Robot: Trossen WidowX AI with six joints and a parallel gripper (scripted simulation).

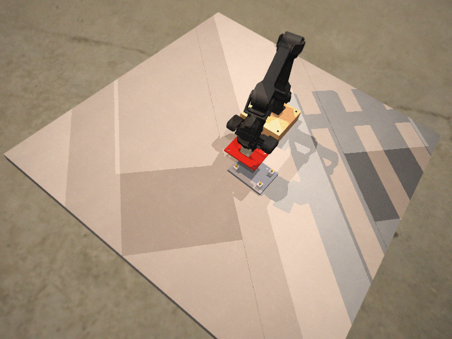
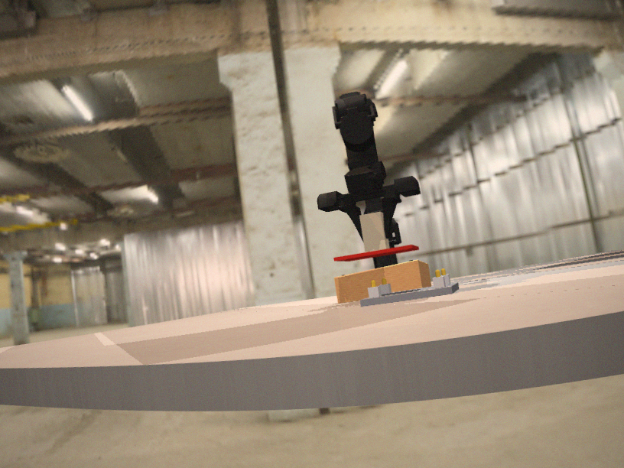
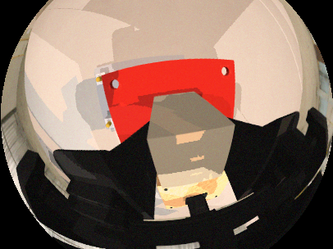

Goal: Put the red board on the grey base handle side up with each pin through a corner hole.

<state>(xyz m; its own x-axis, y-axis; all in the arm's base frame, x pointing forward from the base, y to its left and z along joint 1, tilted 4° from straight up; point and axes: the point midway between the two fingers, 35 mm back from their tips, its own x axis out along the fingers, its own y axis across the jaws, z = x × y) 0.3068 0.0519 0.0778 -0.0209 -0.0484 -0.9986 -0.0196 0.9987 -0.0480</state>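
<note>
Pincer (image 1: 249,149) (image 2: 377,238) (image 3: 180,120) clamped on square handle (image 1: 246,152) (image 2: 372,231) (image 3: 190,150), mid-frame in exterior view; red board (image 1: 237,158) (image 2: 375,254) (image 3: 172,78) lifted, not seated on grey base (image 1: 250,178) (image 2: 411,297) (image 3: 102,105); aligning, lowering, release, retreat left.

Matte black arm (image 1: 278,68) (image 2: 360,147), chunky rounded joints, tapering black jaws (image 1: 251,142) (image 2: 372,228).

1. The black gripper (image 3: 180,120) is closed on the square grey handle (image 3: 190,146), its fingers at opposite sides.
2. The flat red board (image 3: 172,78) extends beyond the handle, showing two round corner holes.
3. A pale grey base (image 3: 100,94) peeks out past the board's left-hand edge in the picture, with two gold pins visible.
4. The pale pinkish bench (image 3: 266,52) spreads around them.
</note>
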